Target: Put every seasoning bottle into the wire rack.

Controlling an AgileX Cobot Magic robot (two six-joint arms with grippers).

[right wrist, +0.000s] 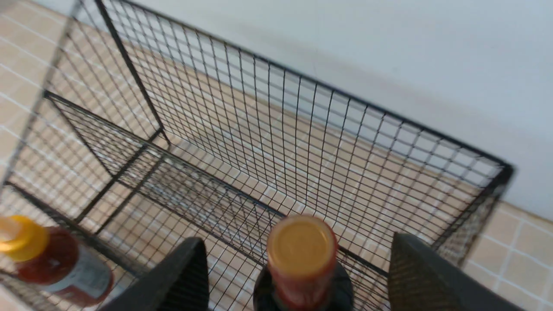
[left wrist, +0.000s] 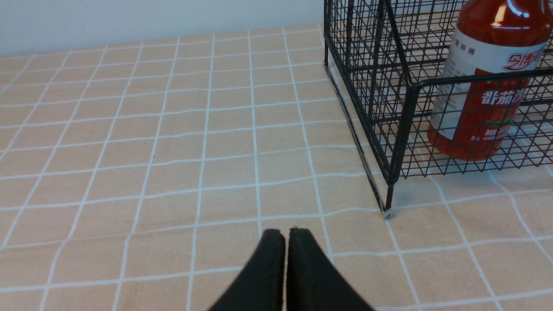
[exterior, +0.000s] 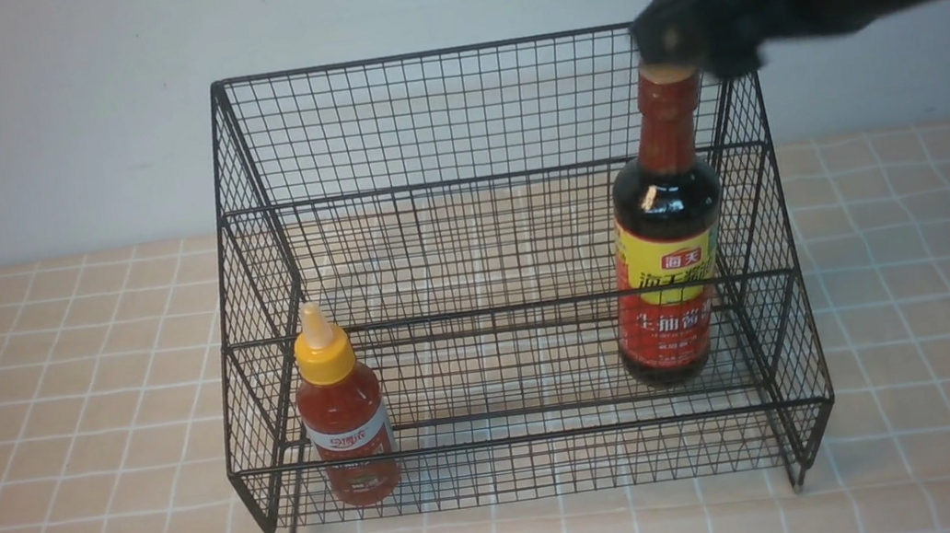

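Note:
The black wire rack (exterior: 427, 54) stands on the table with one seasoning bottle on each of its two lower tiers. At the left end is the small red-sauce bottle (exterior: 346, 419) with its yellow nozzle cap. The tall dark soy-sauce bottle (exterior: 672, 276) stands upright at the right end. My right gripper (exterior: 690, 41) hovers just over the soy bottle's cap (right wrist: 301, 246), open, with its fingers (right wrist: 190, 276) wide on either side and not touching. My left gripper (left wrist: 286, 233) is shut and empty, low over the cloth beside the rack's front left foot (left wrist: 387, 211).
A peach checked tablecloth (exterior: 63, 380) covers the table on both sides of the rack. A plain white wall (exterior: 43, 104) rises close behind the rack's tall back panel. The rack's upper tier (exterior: 472, 248) holds nothing.

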